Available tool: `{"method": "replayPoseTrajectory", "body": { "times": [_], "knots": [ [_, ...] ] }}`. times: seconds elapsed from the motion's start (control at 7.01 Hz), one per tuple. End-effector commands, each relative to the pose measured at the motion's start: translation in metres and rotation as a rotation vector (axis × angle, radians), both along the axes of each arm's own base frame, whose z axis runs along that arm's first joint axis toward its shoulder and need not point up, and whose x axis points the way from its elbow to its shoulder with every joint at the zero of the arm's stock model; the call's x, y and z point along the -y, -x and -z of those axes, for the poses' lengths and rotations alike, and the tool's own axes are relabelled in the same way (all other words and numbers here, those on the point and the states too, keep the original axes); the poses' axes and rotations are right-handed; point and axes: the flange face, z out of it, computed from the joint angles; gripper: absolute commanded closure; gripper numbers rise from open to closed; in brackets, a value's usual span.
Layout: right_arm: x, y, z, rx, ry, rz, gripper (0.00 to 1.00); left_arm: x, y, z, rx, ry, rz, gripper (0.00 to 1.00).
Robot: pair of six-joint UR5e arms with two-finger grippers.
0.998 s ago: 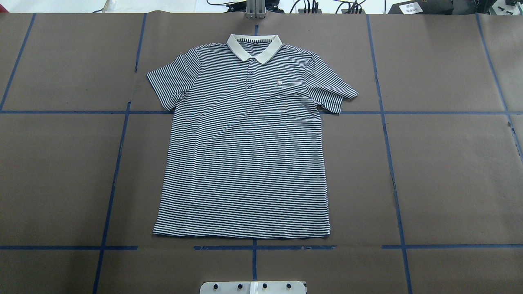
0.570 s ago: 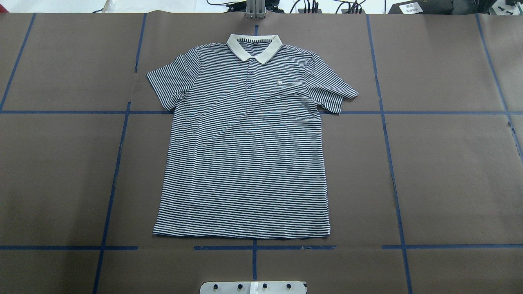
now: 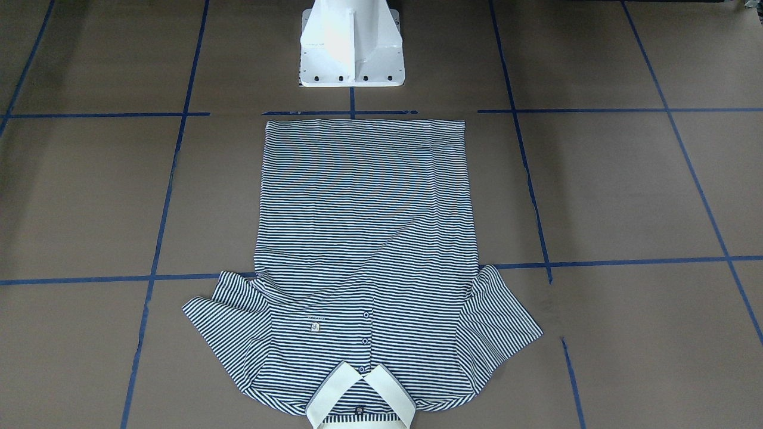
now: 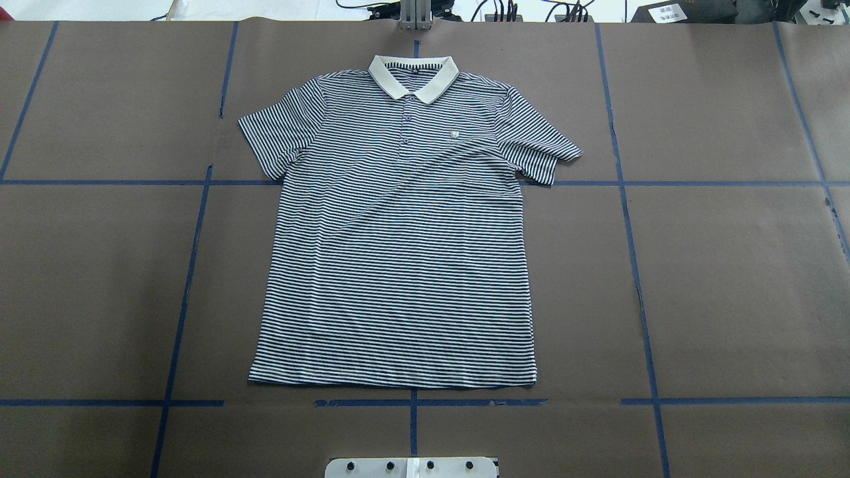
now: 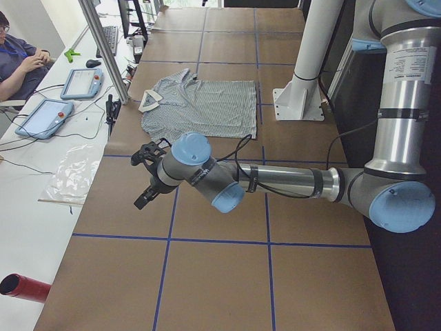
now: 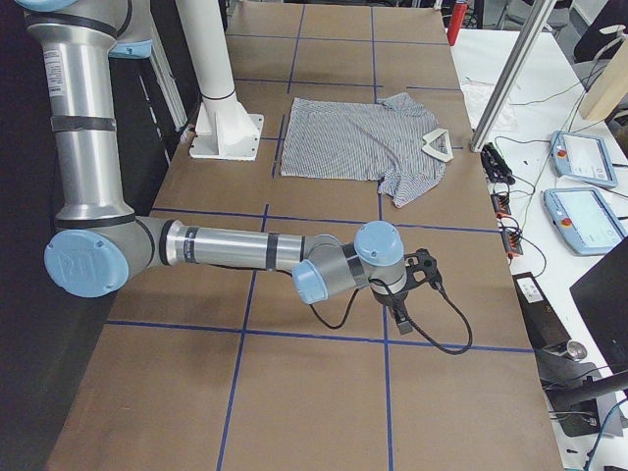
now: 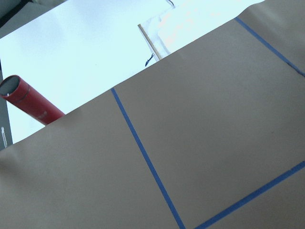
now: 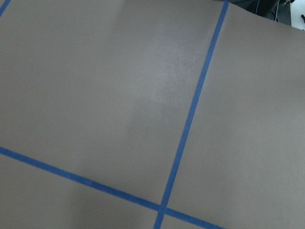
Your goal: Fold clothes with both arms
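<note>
Striped polo shirt lies flat, face up and unfolded on the brown counter; hem toward the white pedestal, cream collar at the far edge. Left fingers hang over bare counter, shirt well apart from them, toward the counter's middle. Right fingers hang over bare counter at the opposite end, also well apart from the shirt; neither pair touches cloth. Both pairs are parted wide. A red tube lies past the counter edge beyond the left fingers.
</note>
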Motion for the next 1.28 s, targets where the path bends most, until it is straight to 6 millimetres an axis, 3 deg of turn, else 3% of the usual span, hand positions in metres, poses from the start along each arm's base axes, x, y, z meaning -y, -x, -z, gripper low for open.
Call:
{"method": "replayPoseTrajectory", "body": {
  "times": [0.0,0.29,0.43,0.71,0.86,1.14],
  "knots": [
    [0.041,0.077,0.054,0.109,0.110,-0.088,0.00,0.017,-0.038,0.017,-0.039,0.007,-0.030,0.00],
    [0.065,0.206,0.117,0.177,0.176,-0.237,0.01,0.022,-0.050,0.027,-0.043,-0.010,-0.052,0.00],
    [0.074,0.270,0.152,0.213,0.223,-0.318,0.08,0.023,-0.050,0.028,-0.044,-0.013,-0.051,0.00],
    [0.074,0.370,0.190,0.258,0.291,-0.461,0.23,0.024,-0.051,0.028,-0.043,-0.016,-0.052,0.00],
    [0.064,0.405,0.205,0.274,0.295,-0.496,0.28,0.025,-0.051,0.029,-0.043,-0.017,-0.052,0.00],
    [0.051,0.428,0.208,0.282,0.317,-0.489,0.34,0.024,-0.051,0.028,-0.043,-0.016,-0.052,0.00]
  ]
}}
